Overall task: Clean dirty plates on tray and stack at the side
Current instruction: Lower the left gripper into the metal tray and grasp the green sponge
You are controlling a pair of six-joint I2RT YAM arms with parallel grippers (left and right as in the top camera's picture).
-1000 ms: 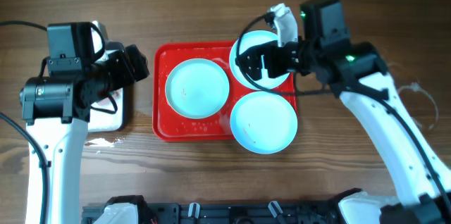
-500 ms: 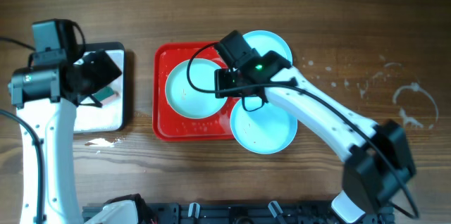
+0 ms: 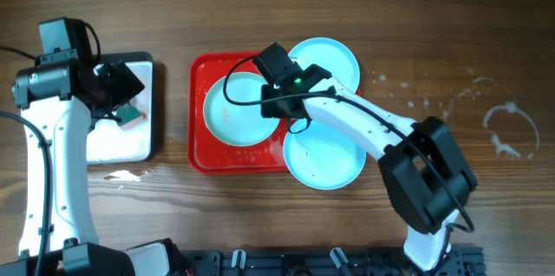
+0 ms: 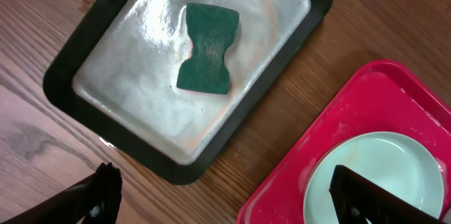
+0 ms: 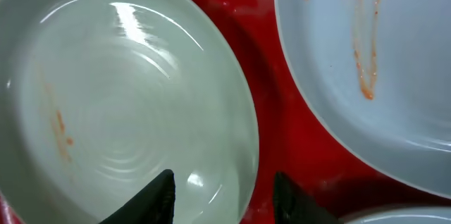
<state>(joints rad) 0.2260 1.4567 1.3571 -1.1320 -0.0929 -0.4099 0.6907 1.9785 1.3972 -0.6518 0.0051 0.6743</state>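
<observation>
Over left plate (image 5: 106,111) rim, right gripper (image 5: 222,199) jaws half open, gripping nothing.

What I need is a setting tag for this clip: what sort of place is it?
Probably a lab dishwashing setup: smeared plates on a red tray, a sponge in a pan, a wooden table.
</observation>
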